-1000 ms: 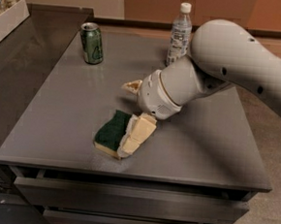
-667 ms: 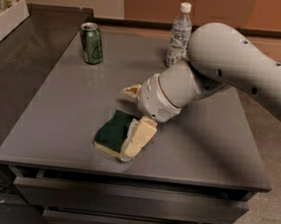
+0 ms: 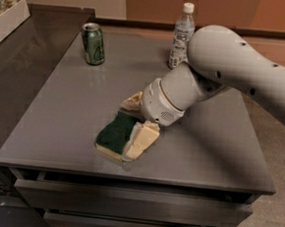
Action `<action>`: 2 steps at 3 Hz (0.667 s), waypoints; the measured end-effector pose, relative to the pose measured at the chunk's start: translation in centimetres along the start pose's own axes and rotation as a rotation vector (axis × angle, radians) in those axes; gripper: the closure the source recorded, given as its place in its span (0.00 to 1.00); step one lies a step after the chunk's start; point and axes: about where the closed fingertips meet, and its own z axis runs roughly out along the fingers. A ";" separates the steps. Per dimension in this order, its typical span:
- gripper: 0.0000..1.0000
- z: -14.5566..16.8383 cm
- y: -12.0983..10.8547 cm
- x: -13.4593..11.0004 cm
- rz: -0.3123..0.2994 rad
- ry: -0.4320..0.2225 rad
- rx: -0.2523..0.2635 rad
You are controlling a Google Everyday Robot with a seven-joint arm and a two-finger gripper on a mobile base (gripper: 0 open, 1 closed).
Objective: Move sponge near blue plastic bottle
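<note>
The sponge [image 3: 113, 136], dark green on top with a pale yellow base, lies flat on the grey table [image 3: 74, 105] near its front edge. My gripper [image 3: 136, 121] is down at the sponge's right end. It is open: one cream finger [image 3: 133, 102] is behind the sponge and the other finger [image 3: 141, 139] rests along its right side. The blue plastic bottle [image 3: 181, 35], clear with a white cap, stands upright at the table's back edge, partly behind my arm and far from the sponge.
A green soda can [image 3: 93, 43] stands at the back left of the table. A white box [image 3: 7, 11] sits on the darker counter to the left. My bulky white arm [image 3: 234, 73] spans the right half of the table. Drawers run below the front edge.
The gripper has settled very slightly lower and closer around the sponge's right end. The sponge, the bottle and the can have not moved.
</note>
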 end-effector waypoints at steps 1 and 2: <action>0.41 -0.6 -0.2 0.0 0.020 -0.002 0.006; 0.64 -1.5 -0.6 -0.1 0.051 -0.013 0.027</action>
